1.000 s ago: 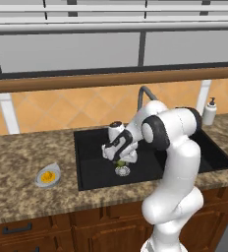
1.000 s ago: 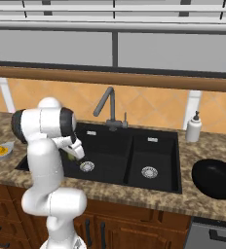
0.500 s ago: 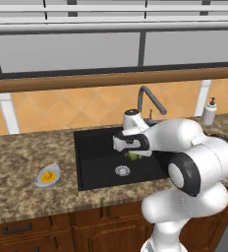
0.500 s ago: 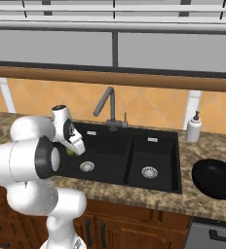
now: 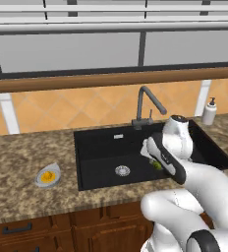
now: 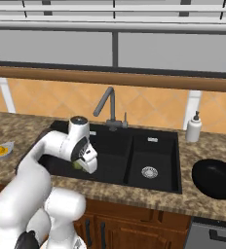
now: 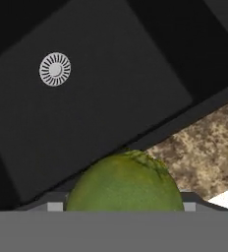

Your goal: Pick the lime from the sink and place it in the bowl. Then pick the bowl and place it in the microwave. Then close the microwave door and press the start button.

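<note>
Even, flat rendered light is filling all three views, neither dim nor harsh.
No strong cast shadows are showing; the black sink (image 5: 135,157) is swallowing light and reading as near-featureless dark, with its steel drain (image 7: 55,69) standing out pale above the fingers in the hand view. The lime (image 7: 125,183), close between the fingers, is looking soft and coarse-textured. The speckled tabletop (image 6: 134,194) is appearing blocky and low in detail. No glare or edge distortion is showing.
</note>
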You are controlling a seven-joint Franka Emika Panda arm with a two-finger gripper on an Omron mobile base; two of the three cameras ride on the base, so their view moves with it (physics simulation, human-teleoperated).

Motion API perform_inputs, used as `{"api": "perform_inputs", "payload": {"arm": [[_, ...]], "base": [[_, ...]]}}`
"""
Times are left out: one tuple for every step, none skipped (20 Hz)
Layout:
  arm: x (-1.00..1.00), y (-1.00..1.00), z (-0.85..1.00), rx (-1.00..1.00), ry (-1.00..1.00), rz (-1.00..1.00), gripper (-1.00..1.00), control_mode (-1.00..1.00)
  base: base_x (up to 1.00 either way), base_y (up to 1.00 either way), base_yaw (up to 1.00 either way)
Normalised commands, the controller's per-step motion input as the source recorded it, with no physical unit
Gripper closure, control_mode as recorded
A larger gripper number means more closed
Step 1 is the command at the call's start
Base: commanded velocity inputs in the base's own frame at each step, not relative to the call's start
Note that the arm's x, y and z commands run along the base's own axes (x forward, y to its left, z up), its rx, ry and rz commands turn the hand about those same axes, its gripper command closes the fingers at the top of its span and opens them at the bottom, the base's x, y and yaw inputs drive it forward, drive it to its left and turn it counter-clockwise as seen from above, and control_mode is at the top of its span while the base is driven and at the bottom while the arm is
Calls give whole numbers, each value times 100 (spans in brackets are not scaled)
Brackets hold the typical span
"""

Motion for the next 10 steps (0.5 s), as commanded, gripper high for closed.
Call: {"api": "perform_inputs", "payload": {"arm": [[-86, -100, 48, 19, -10, 0, 100, -100], [-44, -100, 76, 22, -3, 1, 100, -100], [-22, -100, 85, 19, -1, 0, 100, -100], [-22, -100, 80, 17, 0, 0, 100, -100], [-1, -75, 69, 9, 0, 0, 100, -100], [-9, -76, 58, 3, 0, 0, 100, -100], [-21, -100, 41, 0, 0, 0, 100, -100], [-23, -100, 41, 0, 0, 0, 100, -100], [-12, -100, 43, 0, 0, 0, 100, -100], [-5, -100, 46, -1, 0, 0, 100, -100]], "base": [[0, 0, 0], [0, 0, 0], [0, 0, 0], [0, 0, 0], [0, 0, 0], [0, 0, 0], [0, 0, 0], [0, 0, 0], [0, 0, 0], [0, 0, 0]]}}
